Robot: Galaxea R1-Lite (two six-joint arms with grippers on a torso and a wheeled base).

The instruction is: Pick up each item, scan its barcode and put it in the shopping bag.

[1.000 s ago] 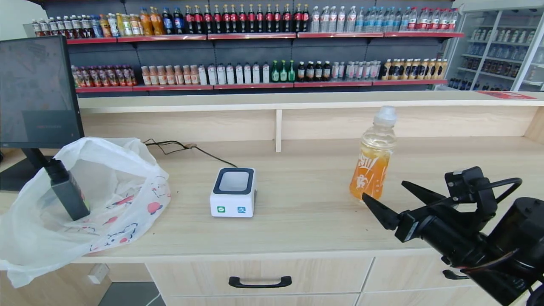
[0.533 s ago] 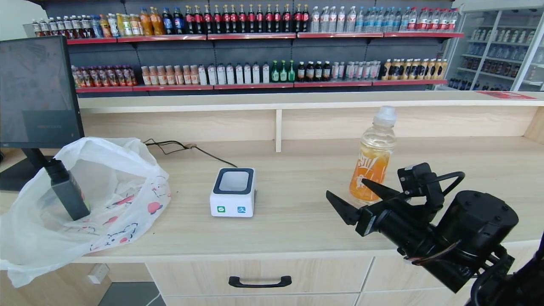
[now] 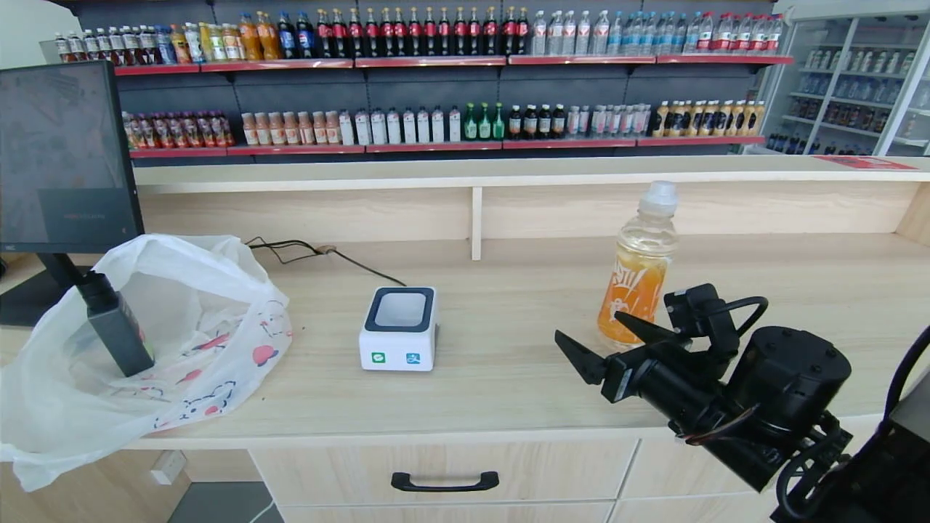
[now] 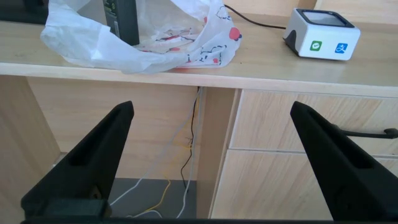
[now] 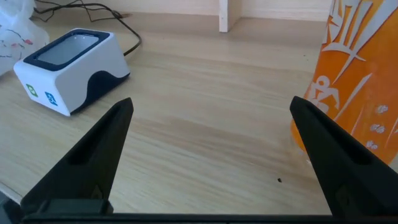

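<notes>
Hovering beside bottle (image 3: 639, 269), right pincer (image 3: 588, 325) spread.

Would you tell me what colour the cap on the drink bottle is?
White; the head view shows the bottle cap best.

The bottle (image 3: 638, 280) is showing orange with white figures; the scanner (image 3: 399, 330), white with dark trim; the bag (image 3: 218, 319), white with red prints.

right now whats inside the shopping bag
A dark upright box-shaped thing stands in the open mouth of the shopping bag. The crumpled white plastic hides whatever may lie lower in the bag.
</notes>
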